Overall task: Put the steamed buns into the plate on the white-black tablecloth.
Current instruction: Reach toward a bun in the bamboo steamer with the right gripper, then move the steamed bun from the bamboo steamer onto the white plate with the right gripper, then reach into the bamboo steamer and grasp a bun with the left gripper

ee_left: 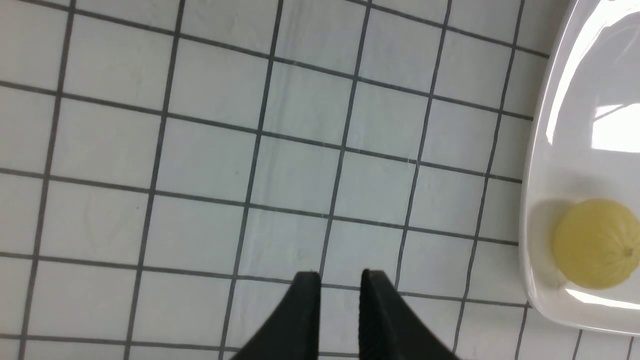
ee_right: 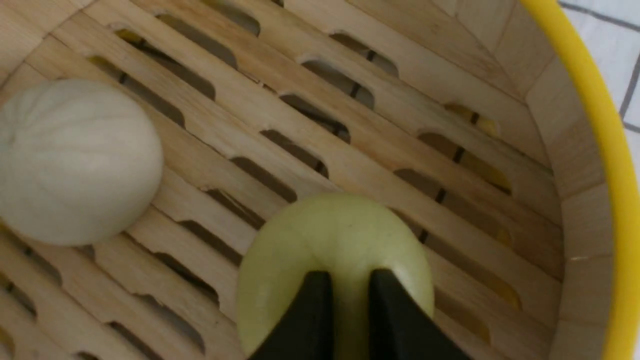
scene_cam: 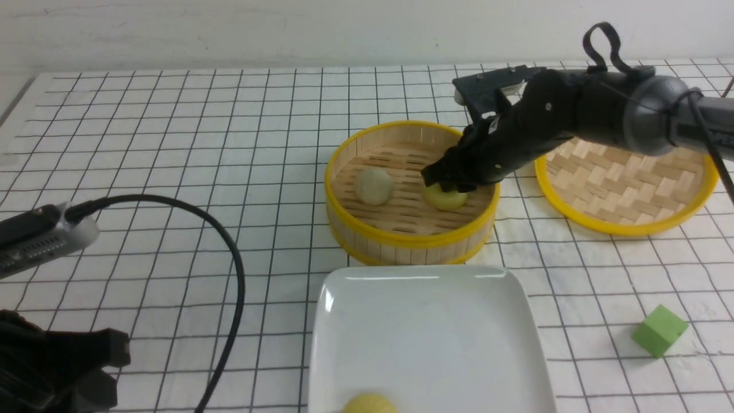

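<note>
A pale yellow steamed bun lies in the bamboo steamer basket; an off-white bun lies to its left. My right gripper reaches down into the basket. In the right wrist view its fingers stand close together, pinched into the top of the yellow bun, with the off-white bun apart from it. A second yellow bun lies in the white plate on the white-black tablecloth. My left gripper is part open and empty over the cloth beside the plate.
The round yellow-rimmed bamboo lid lies behind the right arm. A green cube sits at the front right. A black cable loops over the cloth at the left. The steamer's yellow rim stands close to my right gripper.
</note>
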Action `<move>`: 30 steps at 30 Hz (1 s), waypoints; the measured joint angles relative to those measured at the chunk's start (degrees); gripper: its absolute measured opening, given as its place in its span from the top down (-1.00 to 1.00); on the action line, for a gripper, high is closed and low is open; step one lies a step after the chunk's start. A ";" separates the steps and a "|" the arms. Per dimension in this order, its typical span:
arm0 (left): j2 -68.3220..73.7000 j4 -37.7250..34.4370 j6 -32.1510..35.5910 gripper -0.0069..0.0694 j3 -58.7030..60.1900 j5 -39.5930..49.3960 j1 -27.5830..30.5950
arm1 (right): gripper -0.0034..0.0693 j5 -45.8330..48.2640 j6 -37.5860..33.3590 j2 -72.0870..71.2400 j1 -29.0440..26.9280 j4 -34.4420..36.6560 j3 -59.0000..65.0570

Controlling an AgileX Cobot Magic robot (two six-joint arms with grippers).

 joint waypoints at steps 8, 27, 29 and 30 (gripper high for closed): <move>0.00 0.00 0.00 0.40 0.00 -0.05 0.00 | 0.88 18.42 -0.90 -22.70 2.03 -0.10 6.48; 0.90 -1.00 0.00 0.28 -0.09 -9.24 0.00 | -0.30 1.61 -0.96 -30.55 12.25 6.73 37.81; 2.42 -2.34 0.24 0.24 -0.60 -9.87 0.00 | -0.21 6.08 -0.88 -32.64 10.85 4.98 34.86; 3.61 -3.49 0.89 0.21 -1.37 -10.15 0.00 | 0.05 10.59 -0.27 -34.49 9.15 3.04 32.82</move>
